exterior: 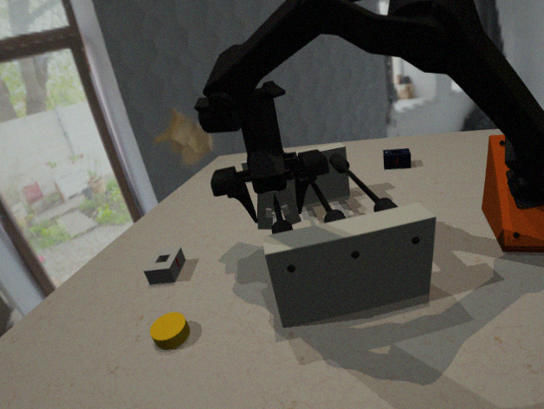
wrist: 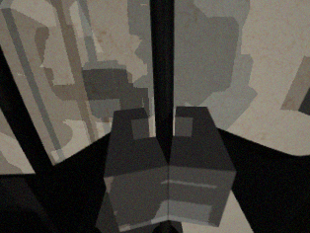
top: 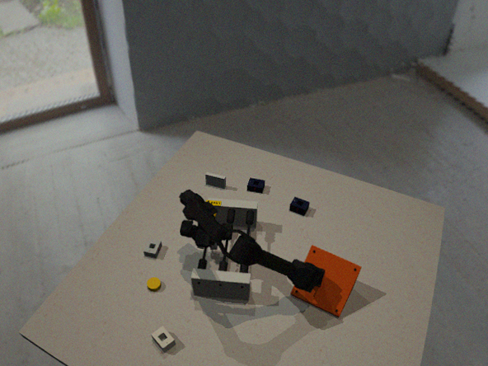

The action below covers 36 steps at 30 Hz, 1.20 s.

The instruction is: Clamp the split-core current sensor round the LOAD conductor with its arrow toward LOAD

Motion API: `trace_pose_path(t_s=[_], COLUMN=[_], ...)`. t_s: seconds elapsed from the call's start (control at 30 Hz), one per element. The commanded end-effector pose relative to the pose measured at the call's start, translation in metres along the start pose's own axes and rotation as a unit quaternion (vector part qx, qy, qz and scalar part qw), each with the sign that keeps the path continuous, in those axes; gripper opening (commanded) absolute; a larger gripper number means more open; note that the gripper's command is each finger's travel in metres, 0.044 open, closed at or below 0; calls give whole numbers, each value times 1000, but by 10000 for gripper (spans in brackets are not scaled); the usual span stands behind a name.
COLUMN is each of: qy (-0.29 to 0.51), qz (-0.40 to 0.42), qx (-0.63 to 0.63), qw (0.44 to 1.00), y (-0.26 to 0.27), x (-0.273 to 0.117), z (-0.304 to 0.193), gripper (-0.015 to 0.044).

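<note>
The sensor [wrist: 135, 158] [exterior: 264, 215] is a dark grey two-part body straddling the leftmost conductor [top: 205, 253] [exterior: 276, 206] [wrist: 163, 59]. In the wrist view its two halves meet at the near side, and the conductor runs into the gap between their far ends. The yellow LOAD marker [top: 213, 202] is on the back block above that conductor. My gripper [exterior: 278, 215] [wrist: 161, 132] is shut on the sensor, one finger at each side. The arm hides most of the sensor in the top view. I cannot make out the arrow or whether the latch is engaged.
The front block [top: 220, 284] [exterior: 356, 268] and back block [top: 239, 204] hold three parallel conductors; two run close to the right of my gripper. An orange plate [top: 336, 281] stands right. A yellow disc [top: 154, 284] [exterior: 170, 329] and several small blocks lie around.
</note>
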<state>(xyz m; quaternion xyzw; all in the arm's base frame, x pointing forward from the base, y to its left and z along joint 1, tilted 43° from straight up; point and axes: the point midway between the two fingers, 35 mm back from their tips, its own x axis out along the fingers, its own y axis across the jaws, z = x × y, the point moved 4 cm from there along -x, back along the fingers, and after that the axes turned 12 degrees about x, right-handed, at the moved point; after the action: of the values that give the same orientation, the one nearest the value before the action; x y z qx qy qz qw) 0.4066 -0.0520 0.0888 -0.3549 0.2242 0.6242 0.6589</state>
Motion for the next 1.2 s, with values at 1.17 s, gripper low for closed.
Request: trace_pose_path(t_s=[1.17], qy=[-14], qz=[-73], qx=[5], qw=[997], y=[4], x=[-7], z=[-3], gripper=[0])
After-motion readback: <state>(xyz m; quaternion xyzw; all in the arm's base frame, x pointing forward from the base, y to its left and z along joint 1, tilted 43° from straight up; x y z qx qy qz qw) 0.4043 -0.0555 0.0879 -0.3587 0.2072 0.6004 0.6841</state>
